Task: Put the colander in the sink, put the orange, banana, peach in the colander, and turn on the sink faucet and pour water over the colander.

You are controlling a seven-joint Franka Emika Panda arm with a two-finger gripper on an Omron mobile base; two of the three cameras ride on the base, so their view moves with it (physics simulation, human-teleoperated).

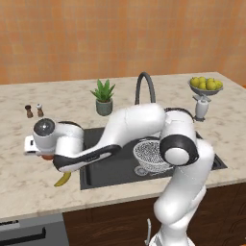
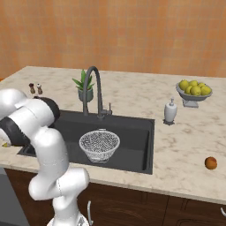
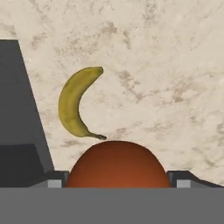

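Claw (image 3: 117, 181) tips are seen on either side of a round orange-red fruit (image 3: 117, 165), closed about it, though a firm hold cannot be told. It is kept above the counter (image 3: 175, 65), left of the sink (image 1: 115, 168). Just beyond lies the banana (image 3: 72, 105), its long curve pointing away from the claw. The colander (image 2: 99, 145) is already set in the sink.

Rendered pics, bright even light, soft faint shadows, no glare, slightly low-res
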